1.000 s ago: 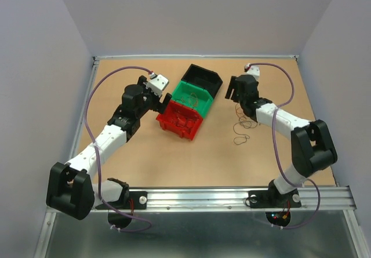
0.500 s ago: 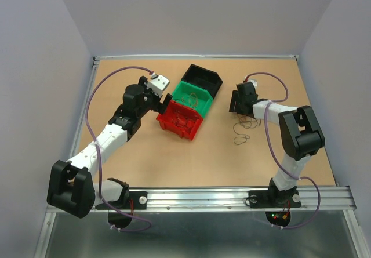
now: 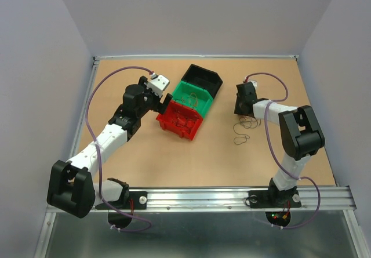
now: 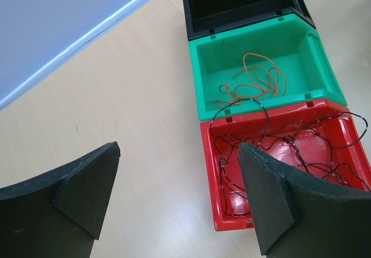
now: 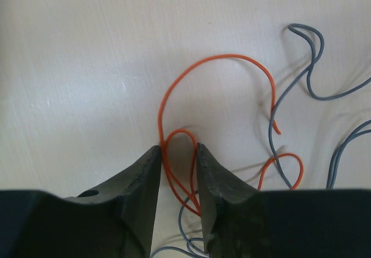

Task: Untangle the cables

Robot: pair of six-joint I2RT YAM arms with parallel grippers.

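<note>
1. The cables (image 3: 242,128) lay partly as a loose clump of thin loops, flat on the desk (image 3: 174,159). The clump sat toward the desk's right edge, roughly midway between its near and far edges.
2. The rest of them sat in bins. You had an orange wire (image 4: 255,78) curled on the floor of the green bin (image 4: 200,78). You also had dark wires (image 4: 290,148) tangled in the red bin (image 4: 207,171), with one loop rising over the rim it shares with the green one.
3. The three bins stood touching in a slanted row near the middle of the desk. The black bin (image 4: 243,3) was nearest the far edge, then the green, then the red.
4. Your right jaws were down on the desk at the far end of the loose clump. They stood only a narrow gap apart, with a doubled loop of orange strand (image 5: 220,58) running up between them. The strand met or nearly met both inner faces, and you could not tell whether it was pinched.
5. Grey strands (image 5: 301,90) lay on the desk just beside the orange strand, toward the right edge, and crossed it close to the jaws.
6. Your left jaws stood wide apart, holding nothing. They were above bare desk just beside the red bin, on the side facing the left edge.
</note>
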